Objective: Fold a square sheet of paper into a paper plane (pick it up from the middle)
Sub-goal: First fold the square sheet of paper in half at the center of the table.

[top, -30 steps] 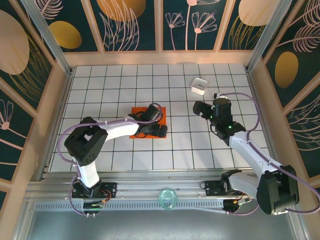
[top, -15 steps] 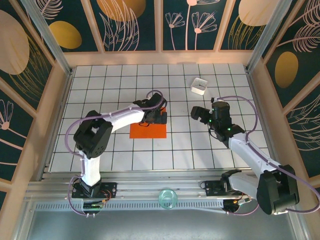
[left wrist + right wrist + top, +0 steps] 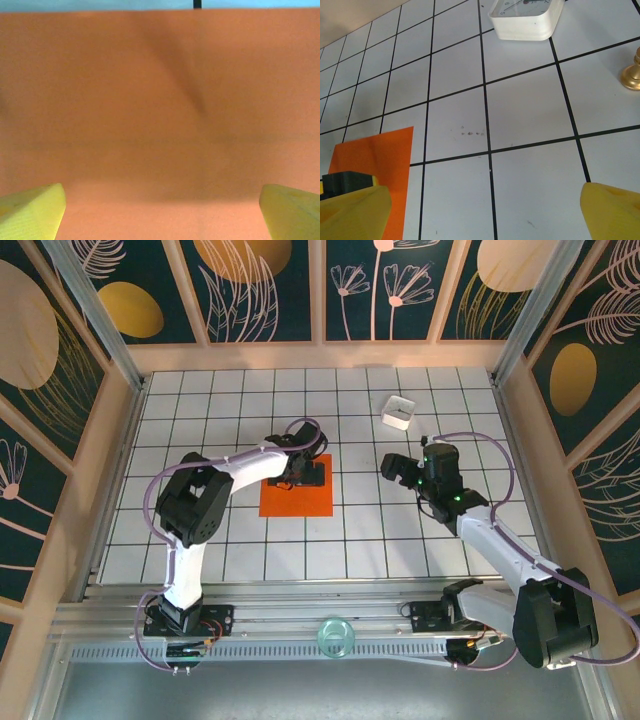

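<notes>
Left gripper (image 3: 303,472), jaws spread wide and empty, hovers over the thin, flat orange-red square sheet of paper (image 3: 296,502), apparently unfolded; pickup needs a mid-sheet pinch; right gripper (image 3: 398,466) likewise spread, empty

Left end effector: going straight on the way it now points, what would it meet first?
The square sheet of paper, lying close ahead of the open left end effector; exact gap unclear.

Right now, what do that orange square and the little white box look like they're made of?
The orange square looks like thin matte paper: it lies flat, with a soft crease shadow. The white box seems to be smooth plastic, judging by its rounded, faintly glossy rim, though I can't be sure.
</notes>
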`<action>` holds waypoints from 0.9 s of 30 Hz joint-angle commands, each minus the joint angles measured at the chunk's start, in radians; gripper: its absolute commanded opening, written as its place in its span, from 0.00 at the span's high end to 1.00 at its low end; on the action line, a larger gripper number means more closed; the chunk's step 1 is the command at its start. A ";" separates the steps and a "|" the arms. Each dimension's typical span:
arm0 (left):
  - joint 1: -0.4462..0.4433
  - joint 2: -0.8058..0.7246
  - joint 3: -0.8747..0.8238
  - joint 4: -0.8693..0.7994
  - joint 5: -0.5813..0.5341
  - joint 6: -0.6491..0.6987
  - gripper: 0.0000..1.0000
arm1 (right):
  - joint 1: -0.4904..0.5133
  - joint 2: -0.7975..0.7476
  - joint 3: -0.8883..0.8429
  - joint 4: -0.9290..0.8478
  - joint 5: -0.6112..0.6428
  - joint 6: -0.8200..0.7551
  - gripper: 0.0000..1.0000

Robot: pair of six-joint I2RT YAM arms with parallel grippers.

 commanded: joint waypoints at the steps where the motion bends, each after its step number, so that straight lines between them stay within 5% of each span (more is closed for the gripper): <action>1: -0.001 0.032 -0.002 -0.013 0.030 -0.003 0.01 | -0.005 0.011 -0.020 0.040 -0.014 -0.006 0.03; 17: -0.001 0.010 -0.079 0.035 0.048 0.000 0.15 | -0.005 0.020 -0.021 0.039 -0.017 0.000 0.02; 22: -0.001 -0.047 -0.127 0.127 0.130 -0.030 0.36 | -0.004 0.015 -0.020 0.034 -0.013 0.003 0.03; 27: -0.002 -0.175 -0.246 0.371 0.332 -0.107 0.64 | -0.004 0.014 -0.013 0.026 -0.014 0.003 0.03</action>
